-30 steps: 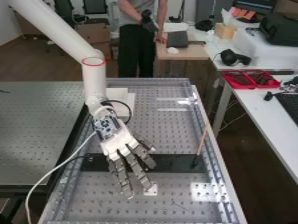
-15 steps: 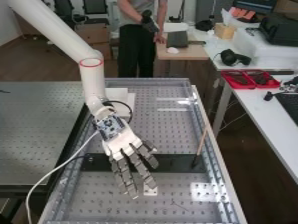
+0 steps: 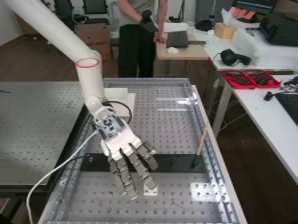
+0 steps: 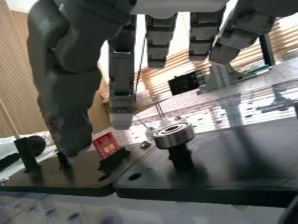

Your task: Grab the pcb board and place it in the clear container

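White in the high view, the robot arm [image 3: 91, 82] comes in from the upper left and ends in a dark grey hand [image 3: 120, 145] above the perforated benchtop [image 3: 169, 130]. The hand's fingers are long, nearly straight and a little spread, holding nothing, and they overlap a long black plate [image 3: 176, 164] lying across the bench. Near their tips is a small white piece [image 3: 151, 190]. A thin wooden stick [image 3: 201, 141] stands at the plate's other end.

In the wrist view, the fingers and thumb hang well apart, with nothing pinched between them. A small red board [image 4: 106, 145], which looks like the PCB, stands tilted by the black plate, near the thumb's tip. Just beside it is a domed metal piece [image 4: 145, 144], then a steel ball bearing [image 4: 174, 135] on a black post [image 4: 180, 157].
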Robot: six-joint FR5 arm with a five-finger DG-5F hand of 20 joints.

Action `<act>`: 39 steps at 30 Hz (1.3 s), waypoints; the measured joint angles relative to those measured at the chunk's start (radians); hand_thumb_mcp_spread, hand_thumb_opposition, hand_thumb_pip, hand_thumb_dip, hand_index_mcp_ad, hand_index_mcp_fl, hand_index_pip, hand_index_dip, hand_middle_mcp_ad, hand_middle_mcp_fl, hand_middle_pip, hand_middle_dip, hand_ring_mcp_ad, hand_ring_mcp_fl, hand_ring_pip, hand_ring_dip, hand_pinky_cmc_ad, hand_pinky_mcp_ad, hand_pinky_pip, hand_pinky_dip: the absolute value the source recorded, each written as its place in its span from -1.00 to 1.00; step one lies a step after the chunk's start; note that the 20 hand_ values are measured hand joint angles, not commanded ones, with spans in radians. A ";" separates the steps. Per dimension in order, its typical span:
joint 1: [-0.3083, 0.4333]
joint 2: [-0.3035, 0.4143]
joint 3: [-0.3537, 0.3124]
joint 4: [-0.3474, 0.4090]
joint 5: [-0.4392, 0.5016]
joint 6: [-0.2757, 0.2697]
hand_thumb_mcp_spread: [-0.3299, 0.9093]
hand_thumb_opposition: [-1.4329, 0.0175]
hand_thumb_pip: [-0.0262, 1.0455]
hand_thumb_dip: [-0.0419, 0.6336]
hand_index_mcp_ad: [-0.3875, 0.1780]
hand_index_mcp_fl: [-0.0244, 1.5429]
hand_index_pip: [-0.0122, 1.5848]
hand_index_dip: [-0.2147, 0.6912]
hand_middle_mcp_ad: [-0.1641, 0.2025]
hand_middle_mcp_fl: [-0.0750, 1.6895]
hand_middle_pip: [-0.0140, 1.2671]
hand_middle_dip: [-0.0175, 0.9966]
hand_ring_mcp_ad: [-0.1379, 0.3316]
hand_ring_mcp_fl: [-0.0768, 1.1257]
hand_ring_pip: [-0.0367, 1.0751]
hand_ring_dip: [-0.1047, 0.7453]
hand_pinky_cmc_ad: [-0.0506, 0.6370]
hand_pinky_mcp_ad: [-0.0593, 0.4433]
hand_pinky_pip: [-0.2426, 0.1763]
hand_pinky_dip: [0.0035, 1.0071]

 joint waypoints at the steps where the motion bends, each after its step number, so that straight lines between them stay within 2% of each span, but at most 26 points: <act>1: 0.000 0.001 -0.002 0.008 -0.001 -0.015 0.47 -0.09 -0.34 -0.27 -0.14 -0.52 0.43 -0.06 -0.02 -0.87 -0.77 -0.69 0.35 -0.85 -0.77 -0.67 0.06 -0.22 -0.23 -0.63; 5: 0.003 0.000 -0.004 0.029 0.000 -0.046 0.47 -0.10 -0.34 -0.27 -0.14 -0.53 0.43 -0.06 -0.03 -0.87 -0.77 -0.69 0.36 -0.84 -0.77 -0.67 0.06 -0.22 -0.23 -0.63; 13: 0.013 -0.014 0.006 -0.001 0.021 -0.010 0.47 -0.11 -0.34 -0.27 -0.14 -0.57 0.47 -0.06 -0.01 -0.87 -0.77 -0.69 0.35 -0.84 -0.78 -0.67 0.06 -0.22 -0.17 -0.63; 23: 0.013 -0.013 -0.002 0.037 0.029 -0.037 0.47 -0.11 -0.34 -0.27 -0.14 -0.58 0.58 -0.06 -0.01 -0.87 -0.77 -0.69 0.35 -0.84 -0.77 -0.66 0.06 -0.22 -0.17 -0.63; 34: 0.010 -0.019 0.006 0.021 0.024 -0.009 0.47 -0.11 -0.34 -0.27 -0.14 -0.58 0.64 -0.06 -0.02 -0.85 -0.77 -0.68 0.34 -0.83 -0.77 -0.66 0.06 -0.22 -0.17 -0.62; 39: 0.008 -0.019 0.005 0.037 0.021 -0.020 0.47 -0.11 -0.34 -0.27 -0.14 -0.50 0.64 -0.06 -0.02 -0.85 -0.77 -0.68 0.35 -0.83 -0.77 -0.66 0.06 -0.22 -0.16 -0.62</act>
